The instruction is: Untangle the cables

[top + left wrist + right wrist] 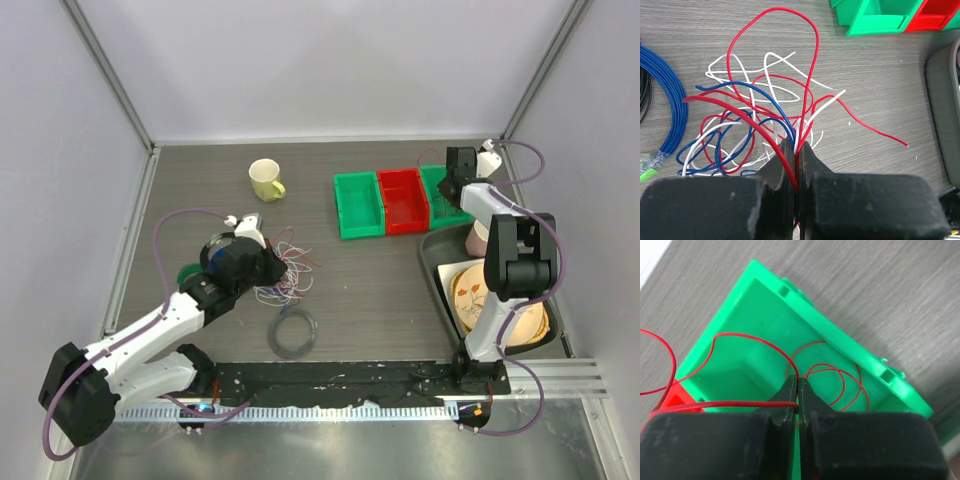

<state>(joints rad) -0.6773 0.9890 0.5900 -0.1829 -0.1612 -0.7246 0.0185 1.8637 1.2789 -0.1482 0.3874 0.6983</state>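
A tangle of thin red, white and blue cables [288,270] lies on the table left of centre. It takes up the middle and left of the left wrist view [757,125]. My left gripper [272,264] [797,145] is shut on several strands of the tangle, red, blue and white, at its near edge. My right gripper [452,190] [798,382] is shut on a single red cable [750,338]. It holds the cable over the rightmost green bin [770,315], and the cable's loops lie inside the bin.
A yellow mug [266,180], a green bin [358,205] and a red bin [402,200] stand at the back. A dark tray [432,268] with a plate and cup is at right. A dark grey coiled ring [293,333] lies near the front. A blue ring [667,95] lies left of the tangle.
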